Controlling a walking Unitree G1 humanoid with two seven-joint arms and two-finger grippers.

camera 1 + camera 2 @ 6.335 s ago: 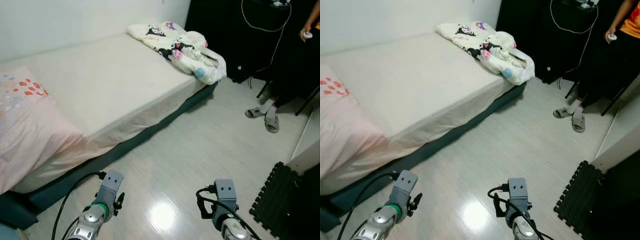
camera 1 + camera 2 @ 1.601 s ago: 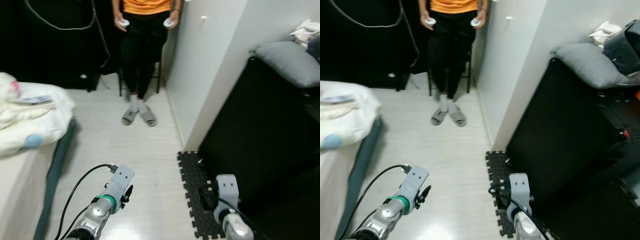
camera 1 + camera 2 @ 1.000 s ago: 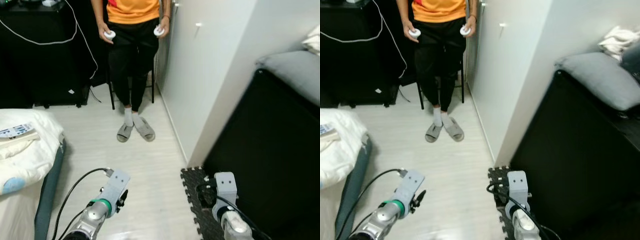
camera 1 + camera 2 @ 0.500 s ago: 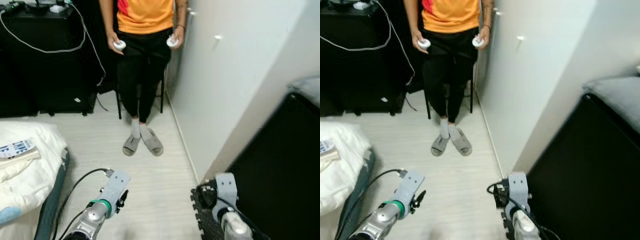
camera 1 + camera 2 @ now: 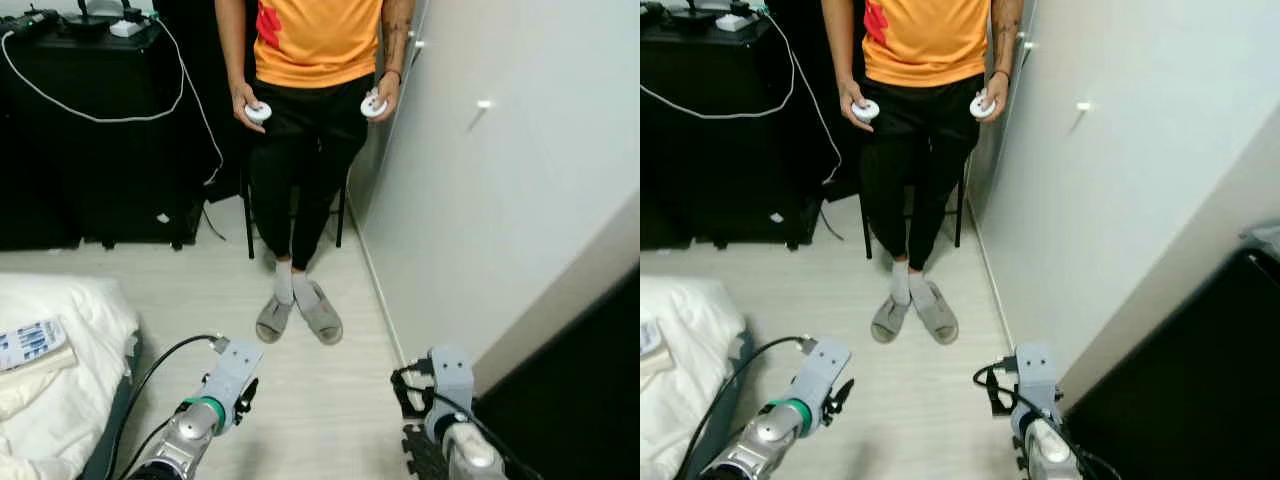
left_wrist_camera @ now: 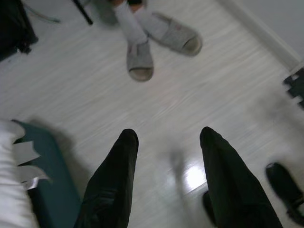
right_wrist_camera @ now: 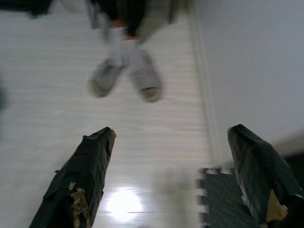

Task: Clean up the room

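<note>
Left hand (image 6: 166, 142) and right hand (image 7: 171, 137) both hover low in the frame over the pale floor (image 5: 330, 400), fingers spread apart, holding nothing. Upper centre, a person (image 5: 310, 130) stands in grey slippers (image 5: 300, 318). The bed (image 5: 55, 370) with white bedding sits lower left.

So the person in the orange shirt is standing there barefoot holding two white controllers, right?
Not quite. The person in the orange shirt does hold two white controllers, but isn't barefoot: the left eye view shows white socks and grey slippers on the feet. The left wrist view shows the same slippers on the pale floor.
</note>
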